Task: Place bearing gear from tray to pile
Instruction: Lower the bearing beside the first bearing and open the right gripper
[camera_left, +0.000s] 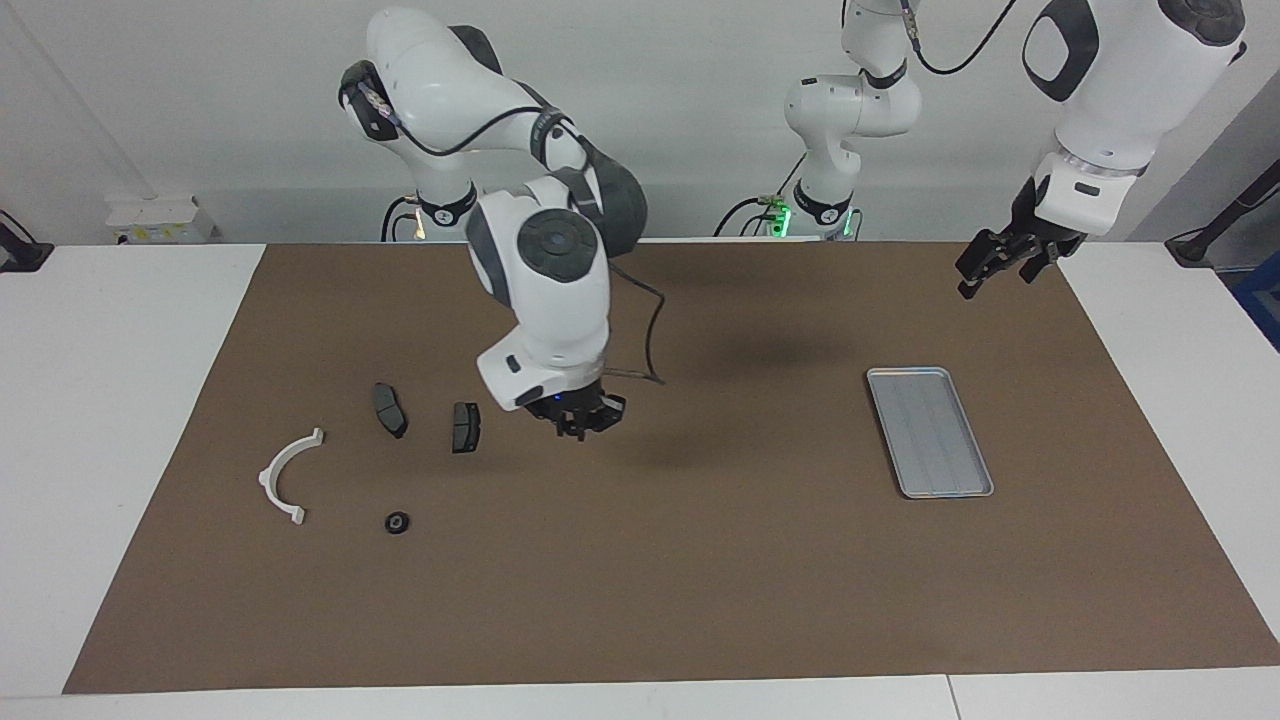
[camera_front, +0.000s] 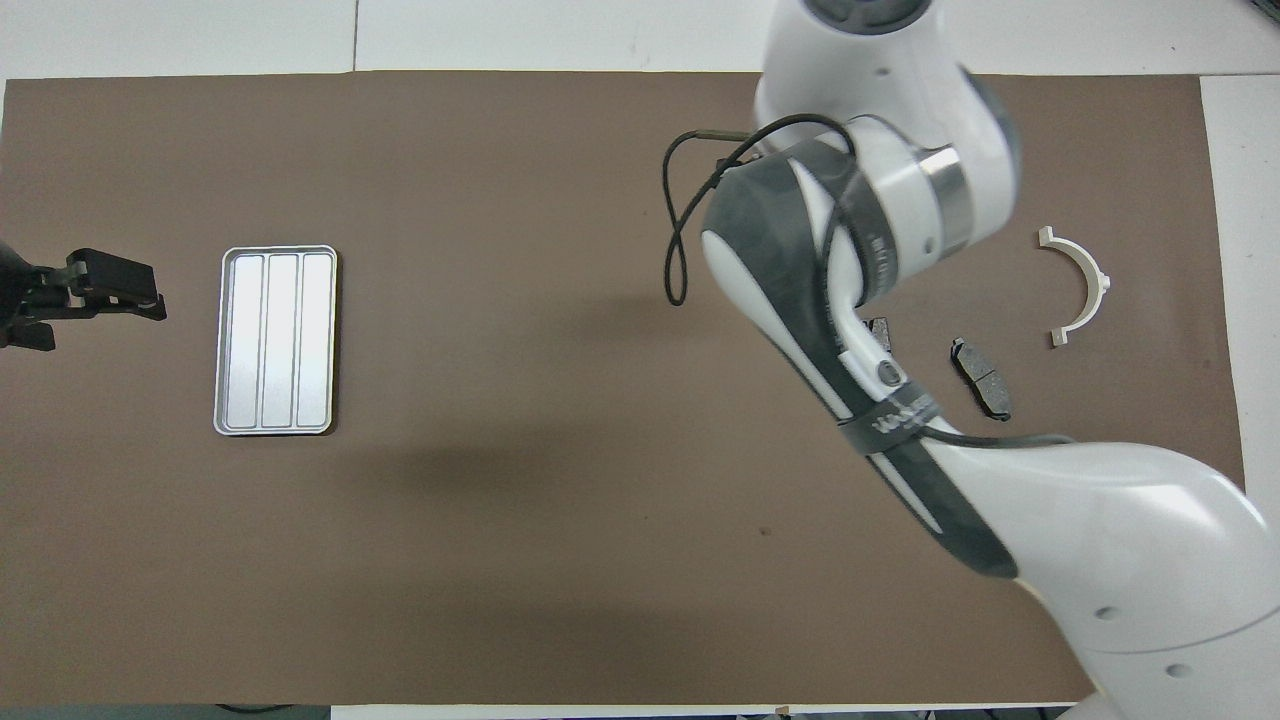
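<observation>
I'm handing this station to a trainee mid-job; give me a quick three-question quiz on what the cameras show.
1. True or false: the tray holds a part.
2. Which thing lies closest to the bearing gear?
A. white half-ring bracket
B. tray
C. left gripper
3. Fill in: the right gripper hangs over the mat beside a dark ___.

Key: 1 false, the tray is bare. 2 A. 3 plate.

Mat (camera_left: 700, 560): plain brown. Table (camera_left: 100, 400): white. Tray (camera_left: 929, 431): silver-grey, lengthwise ribs. Bracket (camera_left: 283, 476): white. Two plates (camera_left: 390, 409): dark grey. Bearing gear (camera_left: 397, 522): black. Arms (camera_left: 545, 270): white with dark grey joints, black cables (camera_front: 675, 240).
</observation>
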